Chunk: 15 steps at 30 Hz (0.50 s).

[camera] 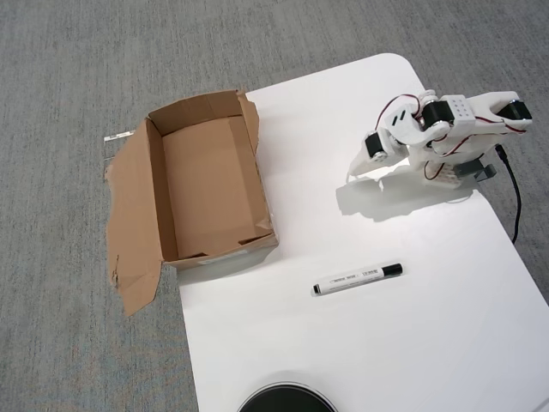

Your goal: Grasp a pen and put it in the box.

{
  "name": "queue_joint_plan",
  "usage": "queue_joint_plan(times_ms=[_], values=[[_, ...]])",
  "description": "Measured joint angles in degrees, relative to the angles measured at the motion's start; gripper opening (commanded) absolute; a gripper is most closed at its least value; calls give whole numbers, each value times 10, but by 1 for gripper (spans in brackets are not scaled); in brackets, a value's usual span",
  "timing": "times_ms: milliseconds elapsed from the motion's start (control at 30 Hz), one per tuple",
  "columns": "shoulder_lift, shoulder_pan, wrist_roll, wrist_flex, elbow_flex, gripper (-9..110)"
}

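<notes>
In the overhead view the pen (pixel 358 279), a slim white marker with a black cap at its right end, lies nearly level on the white table (pixel 360 352). The box (pixel 210 184), open brown cardboard with torn flaps, rests at the table's left edge, partly over the carpet, and is empty inside. The white arm is folded at the upper right. My gripper (pixel 352 174) points down and to the left, well above the pen. Its fingers come together in one narrow tip and hold nothing.
A black round object (pixel 286 400) shows at the table's bottom edge. A black cable (pixel 514 194) runs down the right side by the arm's base. Grey carpet (pixel 77 77) surrounds the table.
</notes>
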Motion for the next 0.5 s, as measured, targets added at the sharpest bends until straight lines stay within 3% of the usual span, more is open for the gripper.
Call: queue_joint_plan(times_ms=[500], values=[[-4,0,0,0,-79,0]])
